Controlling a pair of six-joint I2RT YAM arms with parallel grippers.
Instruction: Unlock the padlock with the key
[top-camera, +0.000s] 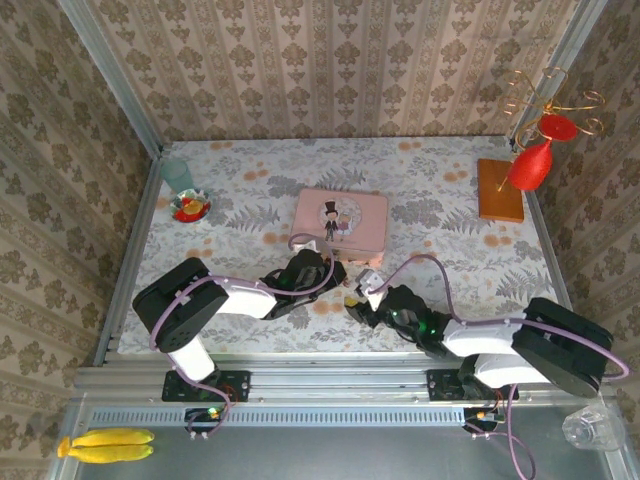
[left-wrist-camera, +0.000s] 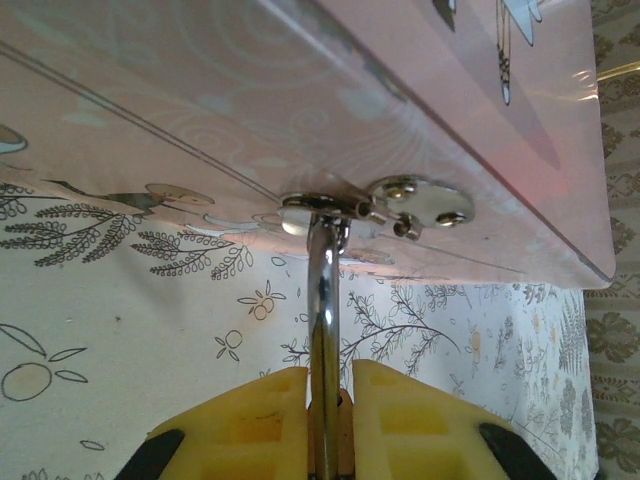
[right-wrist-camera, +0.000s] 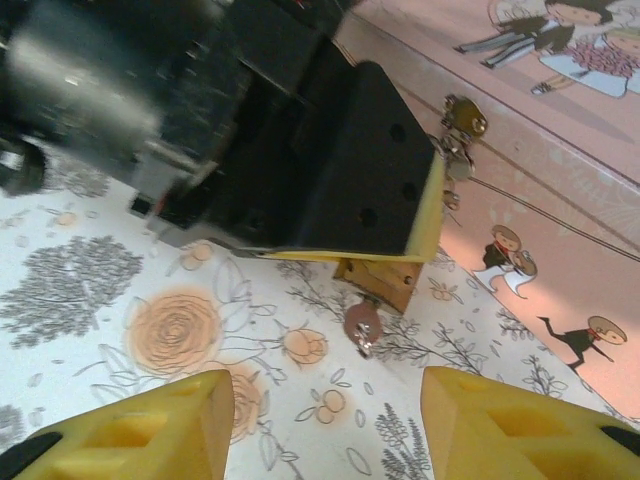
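The small brass padlock (right-wrist-camera: 380, 278) hangs by its thin silver shackle (left-wrist-camera: 323, 290) from the hasp (left-wrist-camera: 330, 205) on the front wall of the pink tin (top-camera: 340, 220). My left gripper (left-wrist-camera: 328, 400) is shut on the padlock, its yellow fingers (left-wrist-camera: 250, 420) pressed on either side of the body. A key (right-wrist-camera: 362, 326) sticks out of the bottom of the padlock, its head just above the tablecloth. My right gripper (right-wrist-camera: 325, 425) is open a short way in front of the key, touching nothing. In the top view both grippers meet at the tin's near edge, left gripper (top-camera: 333, 280), right gripper (top-camera: 362, 300).
A glass cup (top-camera: 178, 174) and a small bowl (top-camera: 190, 206) stand at the back left. A wooden base with a wire stand and a red goblet (top-camera: 530, 165) is at the back right. Bananas (top-camera: 105, 443) and a plastic bottle (top-camera: 592, 428) lie off the table.
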